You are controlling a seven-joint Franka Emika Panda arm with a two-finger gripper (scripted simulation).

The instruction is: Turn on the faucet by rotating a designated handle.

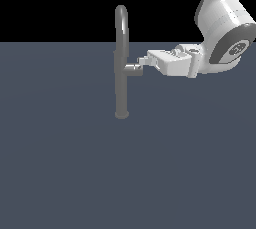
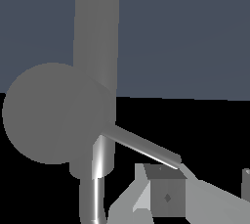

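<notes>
The fingers [image 1: 142, 63] are seen at the outer end of the handle [image 1: 133, 70], reaching in from the exterior view's right; whether they are parted or closed cannot be told. The handle juts sideways from the faucet [image 1: 121, 63], which stands upright on the ground [image 1: 60, 163]. In the wrist view, the handle's thin lever rod [image 2: 141, 147] runs out to one finger [image 2: 166, 196], so a sideways push appears to be called for.

The faucet [image 1: 121, 63] was rendered as smooth grey metal with a dull satin finish, a bright streak being shown along its column in the wrist view. The handle [image 1: 134, 70] was given the same grey metal look, and its thin lever rod [image 2: 141, 147] was lit with a pale sheen. The gripper [image 1: 143, 62] and the arm [image 1: 220, 18] were shown as smooth, glossy white plastic. The ground [image 1: 125, 173] was rendered matt, flat and slate-blue.
</notes>
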